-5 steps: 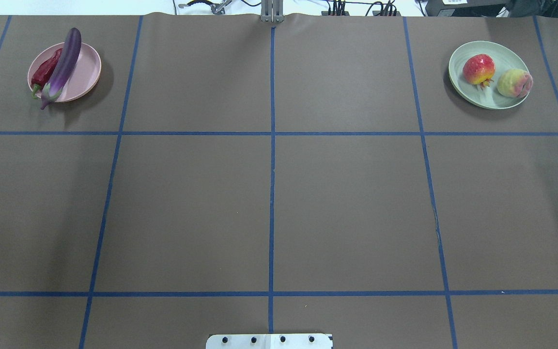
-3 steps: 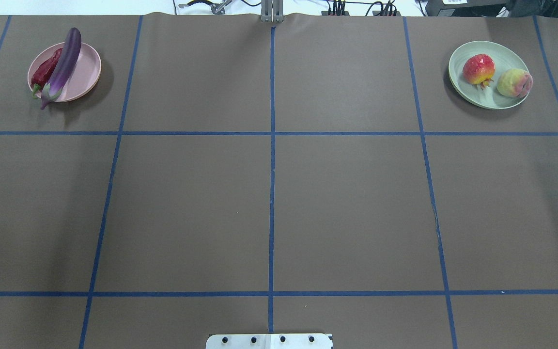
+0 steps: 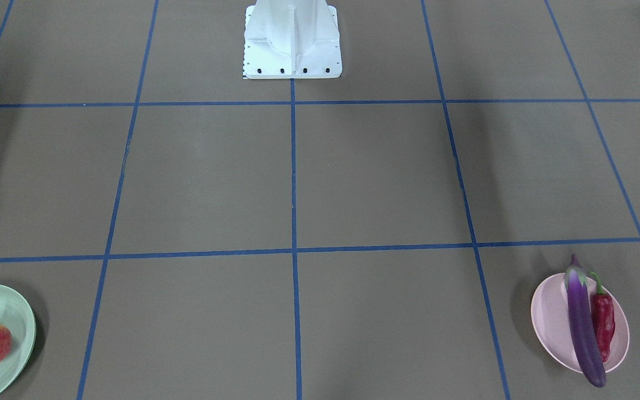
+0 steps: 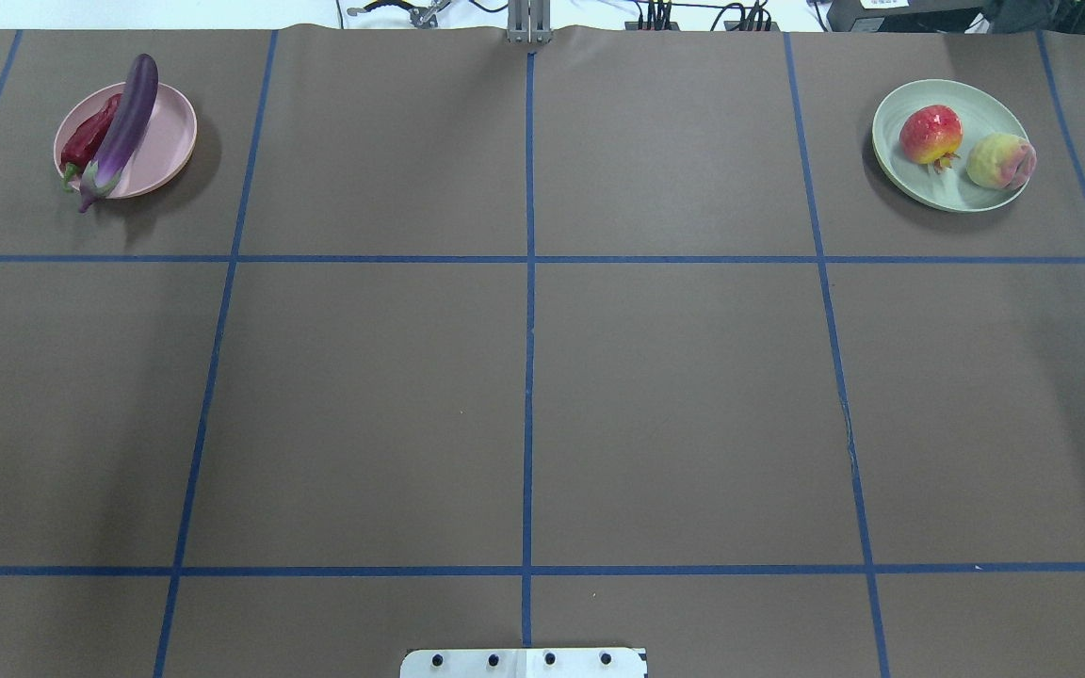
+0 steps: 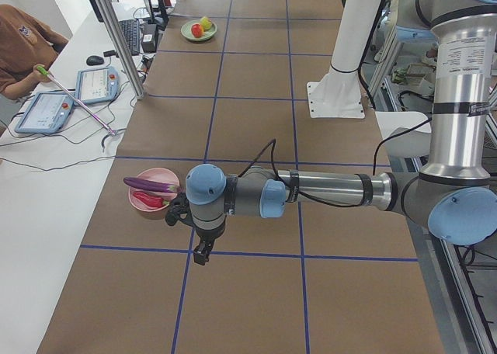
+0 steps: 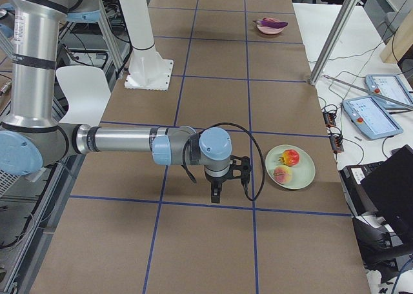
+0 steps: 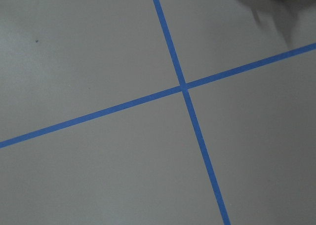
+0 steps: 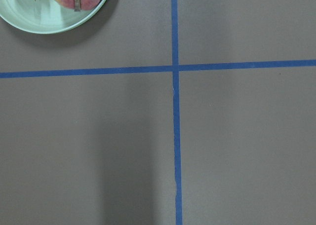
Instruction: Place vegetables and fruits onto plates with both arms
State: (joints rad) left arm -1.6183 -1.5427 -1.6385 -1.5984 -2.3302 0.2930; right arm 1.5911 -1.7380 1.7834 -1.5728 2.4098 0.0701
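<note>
Left gripper (image 5: 203, 255): hangs over table (image 4: 524, 395) near pink plate (image 4: 170, 132); wide open. Right gripper (image 6: 215, 194): likewise wide open, near mint green plate (image 4: 962, 193). Eggplant (image 4: 123, 118), ends past rim, and chili pepper (image 4: 89, 137) on pink; peach (image 4: 999, 160), at rim, and red-orange fruit (image 4: 931, 134) on green. Plates at far corners, well apart.

Table cover (image 4: 674, 395): brown, matt, paper-like.
Grid lines (image 4: 528, 377): blue tape, smooth.
Eggplant (image 4: 128, 113): glossy, smooth.
Chili (image 4: 86, 141): wrinkled, slight sheen.
Pink plate (image 4: 175, 132), green plate (image 4: 976, 99): matt plastic.
Left arm (image 5: 326, 189): satin metal tube, glossy blue caps.
Pedestal (image 3: 292, 39): white, smooth.
</note>
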